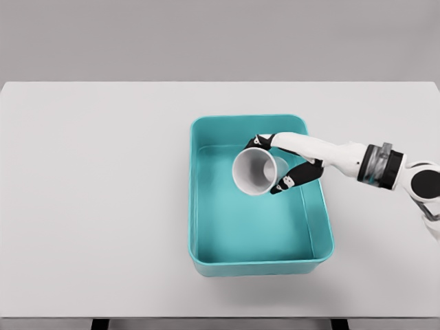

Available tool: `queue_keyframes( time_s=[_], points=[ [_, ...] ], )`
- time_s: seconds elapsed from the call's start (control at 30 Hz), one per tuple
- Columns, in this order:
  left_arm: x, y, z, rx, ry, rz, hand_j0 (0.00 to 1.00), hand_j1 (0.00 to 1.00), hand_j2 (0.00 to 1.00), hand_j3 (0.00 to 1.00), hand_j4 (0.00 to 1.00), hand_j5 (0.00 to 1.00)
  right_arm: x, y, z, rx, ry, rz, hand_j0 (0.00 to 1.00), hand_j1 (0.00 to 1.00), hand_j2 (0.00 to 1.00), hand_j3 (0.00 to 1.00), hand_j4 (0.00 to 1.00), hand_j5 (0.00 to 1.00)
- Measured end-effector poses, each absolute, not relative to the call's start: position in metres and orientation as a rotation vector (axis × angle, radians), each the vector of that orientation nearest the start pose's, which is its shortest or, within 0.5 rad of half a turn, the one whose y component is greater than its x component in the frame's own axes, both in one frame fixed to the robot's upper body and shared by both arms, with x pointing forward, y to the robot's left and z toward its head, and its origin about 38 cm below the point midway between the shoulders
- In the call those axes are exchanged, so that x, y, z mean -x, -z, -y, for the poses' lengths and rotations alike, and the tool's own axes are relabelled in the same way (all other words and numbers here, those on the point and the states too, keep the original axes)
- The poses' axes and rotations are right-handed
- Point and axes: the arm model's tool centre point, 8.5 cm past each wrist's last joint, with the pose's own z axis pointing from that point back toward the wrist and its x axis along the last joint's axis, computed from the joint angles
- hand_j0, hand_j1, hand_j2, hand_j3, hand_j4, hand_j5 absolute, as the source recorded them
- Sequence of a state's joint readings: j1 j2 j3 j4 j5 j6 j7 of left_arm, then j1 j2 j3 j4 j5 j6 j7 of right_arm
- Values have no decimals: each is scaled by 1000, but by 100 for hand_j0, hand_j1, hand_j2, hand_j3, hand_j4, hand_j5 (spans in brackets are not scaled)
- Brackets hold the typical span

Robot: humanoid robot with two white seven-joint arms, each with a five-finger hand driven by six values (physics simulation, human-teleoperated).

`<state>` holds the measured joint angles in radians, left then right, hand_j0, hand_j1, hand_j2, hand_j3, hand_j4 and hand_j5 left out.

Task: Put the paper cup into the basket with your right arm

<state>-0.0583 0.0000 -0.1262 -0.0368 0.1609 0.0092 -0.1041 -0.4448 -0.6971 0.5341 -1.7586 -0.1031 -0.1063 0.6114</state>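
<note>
1 arm is visible in the head view: the right arm (357, 161), entering from the 3 o'clock edge of the frame and extending toward the centre. It is white, with a grey and black wrist collar near the frame edge.

The right hand (289, 163) is positioned over the basket (194, 206), in the basket's upper-right region. Its fingers (285, 182) are curled around the paper cup (256, 172) and grip it from the 3 o'clock side. Dark fingertip segments show above and below the cup wall.

The paper cup is white and tilted so that its open mouth faces the camera; the round rim and pale interior are fully visible. It is seen within the basket outline, toward 1 o'clock from the basket centre. Whether the cup base touches the basket floor cannot be determined from this view.

The basket is a teal rectangular tub with rounded corners and a raised rim. It sits on the table (96, 199), slightly toward 3 o'clock from the table centre, with its long sides running from 12 o'clock to 6 o'clock. Its floor is visible below and to the left of the cup.

The table is a flat white surface spanning the full frame width. A plain grey wall lies beyond its 12 o'clock edge.
</note>
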Motion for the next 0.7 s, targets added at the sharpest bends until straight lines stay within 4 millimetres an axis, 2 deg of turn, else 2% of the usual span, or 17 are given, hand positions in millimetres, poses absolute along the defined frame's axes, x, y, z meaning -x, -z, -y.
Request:
queue_keyframes(
  time_s=[0.07, 0.13, 0.17, 0.2, 0.5, 0.6, 0.7],
  points=[
    [-50, 261, -261, 23, -26, 88, 100, 100, 100, 100, 100, 100, -390, -208, 218, -169, -1550, 1515, 45, 45, 45, 45, 45, 45],
    [-50, 261, -261, 23, -26, 88, 100, 100, 100, 100, 100, 100, -391, -207, 216, -154, -1564, 1494, 50, 50, 50, 50, 50, 50],
    [-50, 261, -261, 23, -26, 88, 100, 100, 100, 100, 100, 100, -391, -205, 215, -149, -1569, 1486, 62, 62, 62, 62, 62, 62],
    [-52, 261, -261, 23, -26, 92, 100, 100, 100, 100, 100, 100, -391, -204, 214, -145, -1573, 1479, 100, 100, 100, 100, 100, 100],
    [-50, 261, -261, 23, -26, 89, 100, 100, 100, 100, 100, 100, -391, -202, 214, -132, -1579, 1461, 100, 100, 100, 100, 100, 100],
    [-50, 261, -261, 23, -26, 88, 100, 100, 100, 100, 100, 100, -392, -211, 229, -131, -1544, 1471, 100, 100, 100, 100, 100, 100],
    [-50, 261, -261, 23, -26, 88, 100, 100, 100, 100, 100, 100, -397, -235, 251, -145, -1436, 1544, 100, 100, 100, 100, 100, 100]
  ],
)
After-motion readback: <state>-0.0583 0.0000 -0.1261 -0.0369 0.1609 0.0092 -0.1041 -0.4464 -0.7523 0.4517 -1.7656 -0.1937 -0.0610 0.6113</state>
